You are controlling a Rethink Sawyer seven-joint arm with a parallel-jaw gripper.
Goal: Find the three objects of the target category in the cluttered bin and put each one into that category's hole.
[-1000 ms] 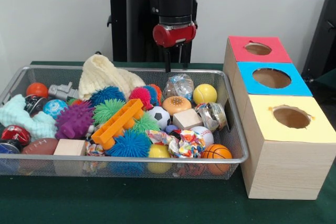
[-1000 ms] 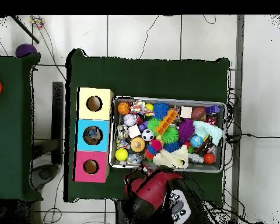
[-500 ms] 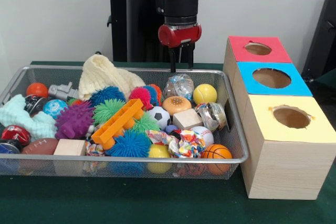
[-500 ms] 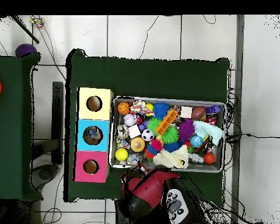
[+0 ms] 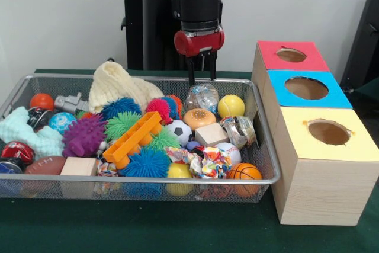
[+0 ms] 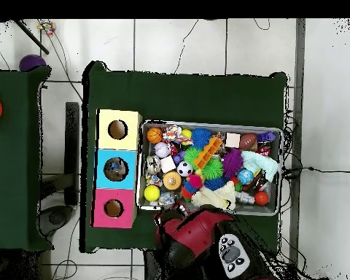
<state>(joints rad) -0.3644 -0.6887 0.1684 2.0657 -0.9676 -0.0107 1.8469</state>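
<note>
A: So, left to right in the front view. The bin [image 5: 260, 179] is packed: orange ball, teal cloth [image 5: 26, 131] and purple spiky ball [image 5: 84, 135] at the left end, cream knit cloth [image 5: 118, 87] heaped against the far rim, orange block [image 5: 131, 139] lying diagonally mid-bin.

B: Bottles?

A: Two visible, both right of centre. One crinkly clear bottle [image 5: 202, 97] sits at the far wall, half propped on the balls round it. A second bottle [image 5: 238, 131] lies on its side near the right wall, beside the wooden cube [image 5: 211, 134]. Third I can't find; probably buried.

B: Gripper?

A: Gripper [image 5: 201, 75] hangs just above the far rim, over the first bottle, fingers pointing straight down with jaws apart and nothing between them. Looks lined up for a top grab, since that bottle sits high and uncovered.

B: Boxes?

A: Right of the bin, row of three: red [image 5: 291, 55], blue [image 5: 307, 88], yellow [image 5: 329, 132], holes facing up. Overhead shows something already inside the blue one.
</note>
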